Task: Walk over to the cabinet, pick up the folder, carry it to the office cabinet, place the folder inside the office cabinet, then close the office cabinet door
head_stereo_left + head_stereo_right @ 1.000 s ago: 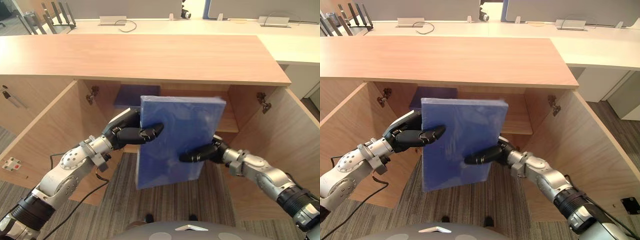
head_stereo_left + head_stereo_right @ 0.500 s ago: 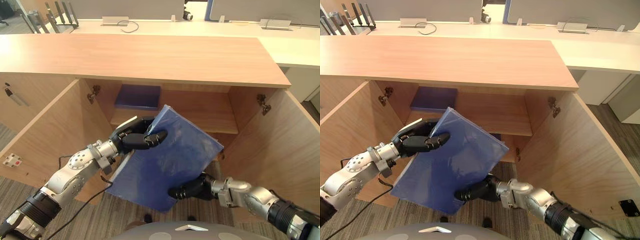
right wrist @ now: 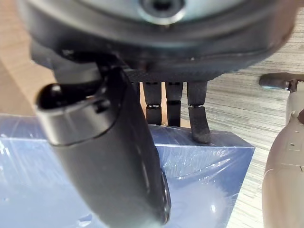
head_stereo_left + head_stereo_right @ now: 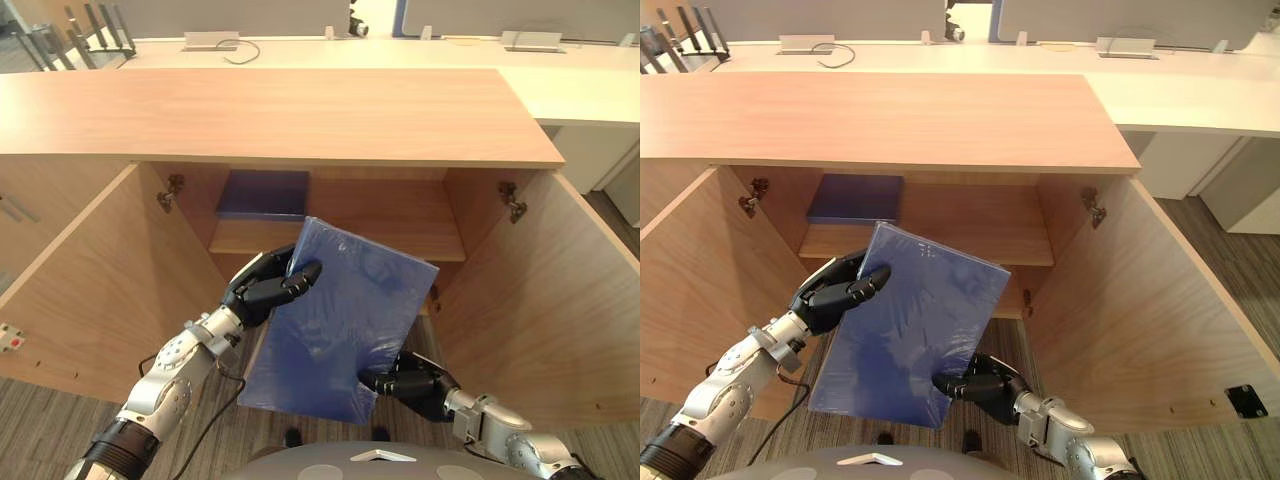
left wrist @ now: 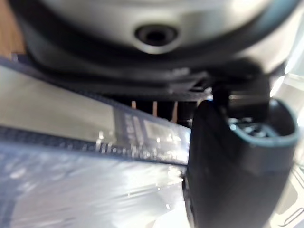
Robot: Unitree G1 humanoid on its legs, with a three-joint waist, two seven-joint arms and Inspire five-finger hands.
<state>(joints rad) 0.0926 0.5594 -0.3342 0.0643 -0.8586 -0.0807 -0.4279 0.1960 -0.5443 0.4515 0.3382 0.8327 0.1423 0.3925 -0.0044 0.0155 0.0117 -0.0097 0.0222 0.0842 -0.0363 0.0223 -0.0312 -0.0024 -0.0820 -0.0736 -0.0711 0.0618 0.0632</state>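
- Since a second ago, the blue folder (image 4: 340, 320) has gone from standing upright before the opening to a slant. Its lower edge has dropped toward the floor, and the right hand (image 4: 410, 380) has sunk with it.
- Left hand (image 4: 262, 290): the thumb lies across the folder's front face at the upper left edge and the fingers wrap behind it. The grasp is closed.
- Right hand: clamped on the lower right corner, thumb on the face and fingers curled round the edge, as its wrist view confirms.
- Location: the folder hangs between both hands in front of the open office cabinet (image 4: 280, 110), resting on nothing visible. Whether its leading edge has crossed the cabinet's front line cannot be settled from this angle.
- The left door (image 4: 90, 280) and right door (image 4: 545, 300) stand wide open. A second blue folder (image 4: 264, 193) lies flat at the left end of the upper shelf (image 4: 400, 225).
- Progress, as judged: the walk, pickup and carry are complete and placing is in hand. Releasing the folder inside and closing the door remain.
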